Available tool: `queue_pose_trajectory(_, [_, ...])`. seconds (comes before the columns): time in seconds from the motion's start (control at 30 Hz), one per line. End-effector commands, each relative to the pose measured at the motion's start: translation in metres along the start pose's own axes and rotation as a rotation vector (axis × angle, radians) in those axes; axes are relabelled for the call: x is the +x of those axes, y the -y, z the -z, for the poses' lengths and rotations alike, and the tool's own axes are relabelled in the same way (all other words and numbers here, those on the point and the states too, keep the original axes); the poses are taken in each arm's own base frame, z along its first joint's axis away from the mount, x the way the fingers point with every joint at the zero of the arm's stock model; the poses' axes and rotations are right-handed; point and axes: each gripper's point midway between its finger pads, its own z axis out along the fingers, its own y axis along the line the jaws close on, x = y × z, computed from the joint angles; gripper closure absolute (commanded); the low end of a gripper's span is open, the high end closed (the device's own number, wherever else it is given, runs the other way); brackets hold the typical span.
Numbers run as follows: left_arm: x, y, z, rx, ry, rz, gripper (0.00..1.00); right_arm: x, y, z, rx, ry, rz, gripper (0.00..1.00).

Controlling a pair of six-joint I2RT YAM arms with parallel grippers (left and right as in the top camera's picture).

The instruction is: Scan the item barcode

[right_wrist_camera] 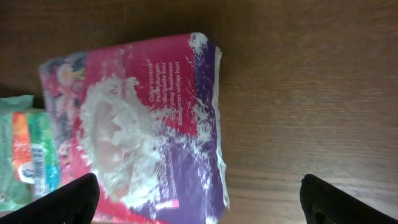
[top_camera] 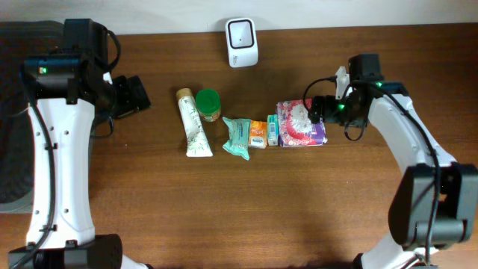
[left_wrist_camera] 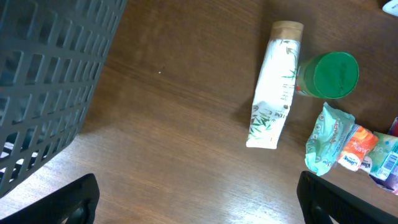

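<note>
A gray plastic lattice basket [top_camera: 13, 112] is cut off at the left edge. The left gripper [top_camera: 137, 96] hangs beside it, jaws wide apart, holding nothing. In a row lie a flat white tube [top_camera: 196, 123], a green-lidded jar [top_camera: 208, 104], a crinkled teal packet [top_camera: 237, 137], a small orange pack [top_camera: 258, 134] and a teal box [top_camera: 272, 130], their print unreadable. Last comes the glossy pink-and-purple pouch [top_camera: 301, 124]. The right gripper [top_camera: 320, 110] hovers at the pouch's right end, jaws spread. The rounded white scanner [top_camera: 242, 33] stands at the far edge of the wooden table [top_camera: 224, 217], whose near side is bare.
</note>
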Motion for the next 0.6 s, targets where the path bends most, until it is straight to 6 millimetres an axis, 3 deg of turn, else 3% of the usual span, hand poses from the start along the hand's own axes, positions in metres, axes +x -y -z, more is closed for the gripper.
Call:
queue_pose_trajectory(0.0, [0.000,-0.003,0.006,-0.002,0.017,0.012,0.01,0.000,-0.011,-0.011,-0.085,-0.025,0.051,0.02])
queue_pose_trajectory(0.17, [0.000,-0.003,0.006,-0.002,0.017,0.012,0.01,0.001,-0.014,-0.013,-0.103,-0.030,0.050,0.01])
queue_pose_trajectory(0.27, [0.000,-0.003,0.006,-0.002,0.017,0.012,0.01,0.003,-0.027,-0.012,-0.177,-0.040,0.050,0.01])
queue_pose_trajectory(0.57, [0.000,-0.003,0.006,-0.002,0.018,0.012,0.01,0.022,-0.026,-0.024,-0.197,-0.078,0.038,0.01])
